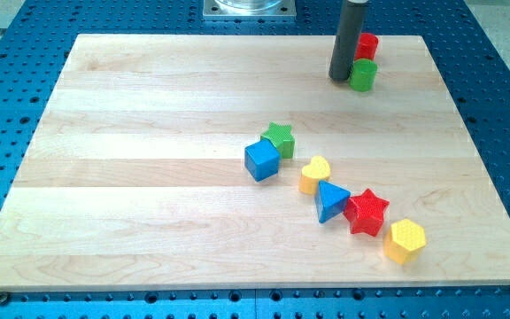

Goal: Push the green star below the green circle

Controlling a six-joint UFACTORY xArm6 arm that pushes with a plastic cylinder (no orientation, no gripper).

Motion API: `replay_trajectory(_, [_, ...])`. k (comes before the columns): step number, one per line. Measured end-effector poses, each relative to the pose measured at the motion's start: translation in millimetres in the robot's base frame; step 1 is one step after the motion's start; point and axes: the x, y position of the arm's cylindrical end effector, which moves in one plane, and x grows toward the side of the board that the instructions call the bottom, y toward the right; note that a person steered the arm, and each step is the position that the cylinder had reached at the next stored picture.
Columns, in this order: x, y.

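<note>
The green star (280, 138) lies near the board's middle, touching the blue cube (261, 160) at its lower left. The green circle (363, 74) stands near the view's top right, with a red block (367, 45) just above it. My tip (340, 78) is on the board right beside the green circle's left side, far up and to the right of the green star.
A yellow heart (314, 175), a blue triangle (331, 201), a red star (367, 213) and a yellow hexagon (405, 241) run in a line toward the view's bottom right. The wooden board (149, 177) lies on a blue perforated table.
</note>
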Motion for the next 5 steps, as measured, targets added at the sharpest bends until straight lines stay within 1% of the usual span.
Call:
replay_trajectory(1, [3.2, 7.5])
replay_trajectory(2, [1.3, -8.2])
replay_trajectory(3, [35.1, -95.6])
replay_trajectory(4, [86.5, -171.1])
replay_trajectory(5, [170.8, -168.9])
